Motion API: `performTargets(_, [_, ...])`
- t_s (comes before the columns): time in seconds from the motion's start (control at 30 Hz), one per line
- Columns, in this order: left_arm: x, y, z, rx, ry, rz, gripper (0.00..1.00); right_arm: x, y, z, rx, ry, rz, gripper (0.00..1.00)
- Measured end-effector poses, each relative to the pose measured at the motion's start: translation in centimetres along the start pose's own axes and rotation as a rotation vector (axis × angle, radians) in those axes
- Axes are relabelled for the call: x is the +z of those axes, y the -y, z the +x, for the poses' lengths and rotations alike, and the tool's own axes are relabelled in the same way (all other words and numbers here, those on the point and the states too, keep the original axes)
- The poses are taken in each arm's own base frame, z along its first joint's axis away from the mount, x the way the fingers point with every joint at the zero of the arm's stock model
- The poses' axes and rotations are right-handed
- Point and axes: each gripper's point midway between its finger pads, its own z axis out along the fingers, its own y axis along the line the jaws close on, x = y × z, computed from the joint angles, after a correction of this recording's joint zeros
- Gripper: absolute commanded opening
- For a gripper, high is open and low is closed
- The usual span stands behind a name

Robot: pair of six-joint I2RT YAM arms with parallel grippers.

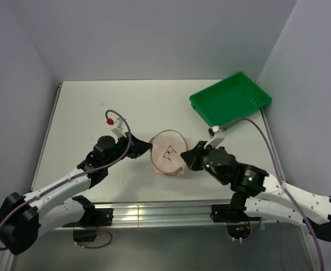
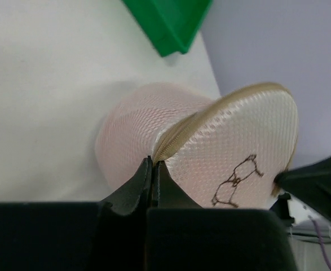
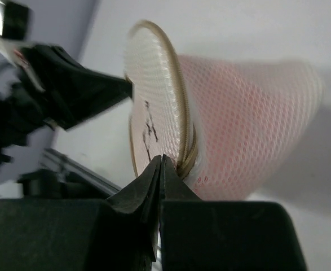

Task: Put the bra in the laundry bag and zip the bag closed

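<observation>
Robot lab cell — white table [image 1: 126, 101], bare grey walls [image 1: 154, 34], bolted arms [image 1: 58, 195]

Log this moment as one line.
bra inside laundry bag | left gripper shut on its rim | right gripper shut on its rim | zip state unclear

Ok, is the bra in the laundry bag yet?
In: the bra shows pink through the mesh of the laundry bag in both wrist views.

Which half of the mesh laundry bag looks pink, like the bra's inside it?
The bulging half, the one without the dark mark: pink shows through its mesh. The flatter half, bearing the dark mark, looks cream-white.
</observation>
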Motion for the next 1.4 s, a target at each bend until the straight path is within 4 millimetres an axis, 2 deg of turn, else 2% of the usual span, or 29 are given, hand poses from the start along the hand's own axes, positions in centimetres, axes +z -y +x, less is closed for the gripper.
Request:
performTargets(0.1, [0.8, -2.6, 0.3, -0.020, -0.019, -0.071, 0.00, 1.6, 2.3, 2.9, -0.073, -0.090, 0.107, 0.00])
performTargets(0.17, [0.7, -3.6, 1.2, -0.025, -0.061, -0.108, 0.00, 1.1, 3.7, 3.3, -0.121, -0.112, 0.157, 0.00])
performTargets(0.23, [0.4, -2.9, 1.1, -0.009, -0.075, -0.103, 0.00, -0.2, 2.4, 1.3, -0.094, -0.065, 0.109, 0.00])
performTargets(0.33, [0.7, -1.3, -0.3, 0.016, -0.056, -0.066, 0.00, -0.5, -0.5, -0.7, -0.006, 0.001, -0.003, 0.00])
performTargets(0.4, [1.1, -1.2, -0.8, 0.018, -0.051, -0.055, 0.00, 0.8, -1.0, 0.7, 0.015, -0.027, -0.012, 0.00])
performTargets(0.5, [1.7, -3.6, 0.0, -0.006, -0.086, -0.120, 0.02, 2.7, 1.4, 4.6, -0.022, -0.115, 0.066, 0.00])
performTargets(0.53, [1.8, -4.2, 0.5, -0.013, -0.103, -0.140, 0.09, 2.8, 2.5, 5.7, -0.037, -0.138, 0.094, 0.00])
performTargets(0.57, [1.8, -4.5, 0.8, -0.016, -0.117, -0.150, 0.34, 2.7, 3.3, 6.2, -0.045, -0.149, 0.116, 0.00])
performTargets(0.67, [1.7, -4.4, 1.1, -0.019, -0.137, -0.148, 0.72, 2.9, 3.2, 5.7, -0.029, -0.123, 0.119, 0.00])
performTargets(0.7, [1.7, -4.2, 1.1, -0.021, -0.138, -0.142, 0.76, 3.1, 2.9, 5.5, -0.019, -0.111, 0.113, 0.00])
performTargets(0.77, [1.3, -3.8, 0.9, -0.023, -0.131, -0.134, 0.79, 3.4, 2.4, 5.0, 0.008, -0.087, 0.099, 0.00])
performTargets(0.83, [0.5, -3.0, 0.6, -0.017, -0.115, -0.118, 0.78, 4.0, 2.0, 4.3, 0.038, -0.059, 0.086, 0.00])
performTargets(1.0, [-3.0, -2.0, 0.5, -0.002, -0.065, -0.110, 0.70, 5.1, 2.6, 2.6, 0.097, 0.011, 0.096, 0.00])
performTargets(1.17, [-5.6, -2.1, 1.5, -0.021, -0.068, -0.130, 0.78, 5.7, 3.6, 2.3, 0.142, 0.032, 0.098, 0.00])
performTargets(1.4, [-6.6, -3.2, 3.5, -0.050, -0.136, -0.192, 0.96, 6.0, 3.9, 2.9, 0.179, 0.016, 0.089, 0.00])
